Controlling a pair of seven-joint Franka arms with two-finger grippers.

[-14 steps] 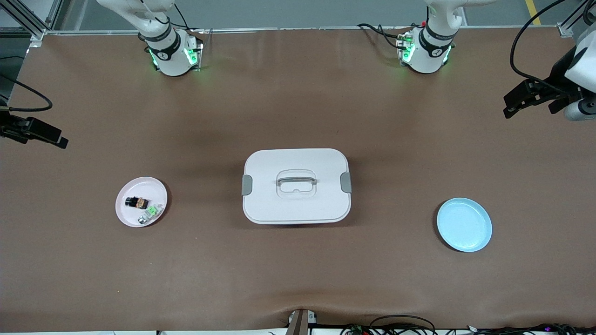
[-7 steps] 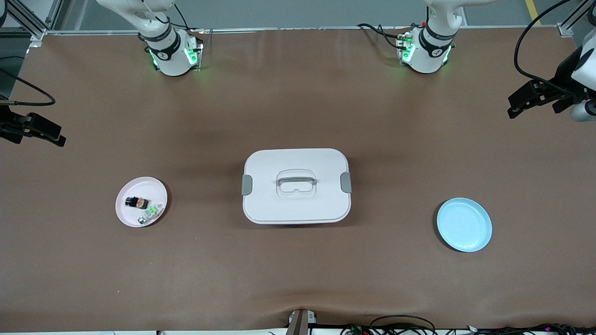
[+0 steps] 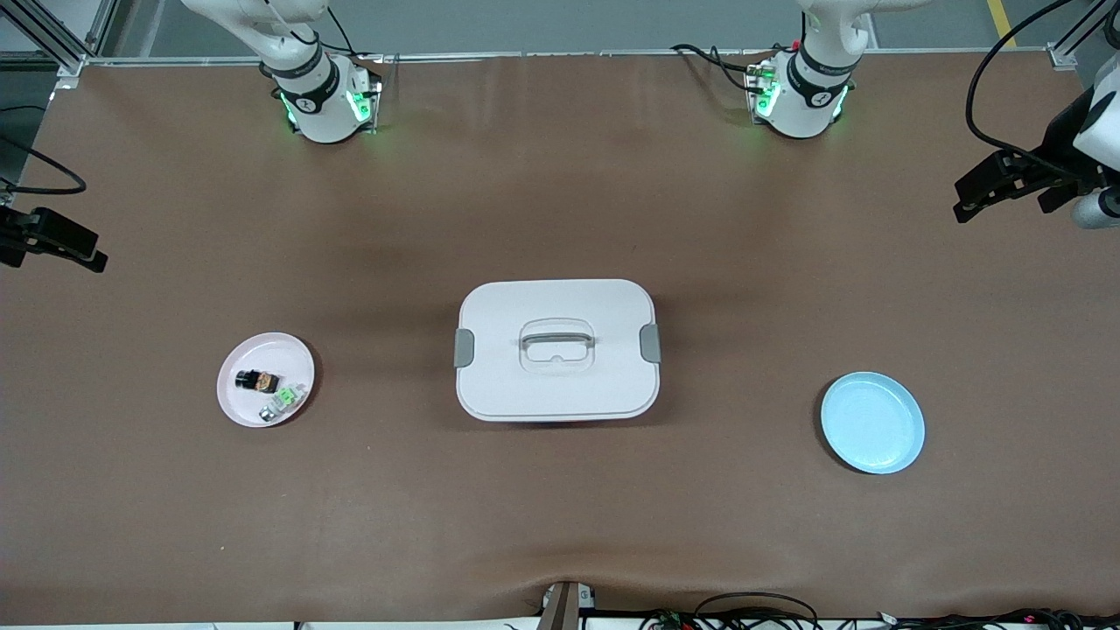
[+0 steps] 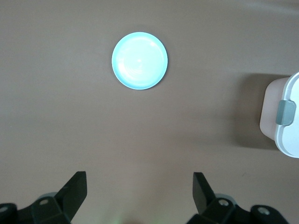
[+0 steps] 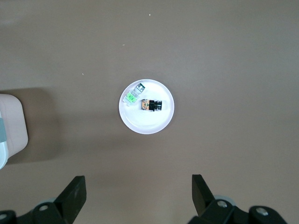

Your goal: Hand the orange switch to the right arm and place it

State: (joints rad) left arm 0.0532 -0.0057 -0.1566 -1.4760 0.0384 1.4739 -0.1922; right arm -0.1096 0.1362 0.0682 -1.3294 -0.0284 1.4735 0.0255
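My right fingers (image 5: 138,196), and left fingers (image 4: 140,196), stand apart, empty. Orange switch (image 5: 151,106) below them: light, rigid; grip its 2 long black sides.

No legible text, label, brand name, number or sign is found on any surface in the three views; the small dark emblems on the white collars of the two arm bases (image 3: 304,103) cannot be read as characters.
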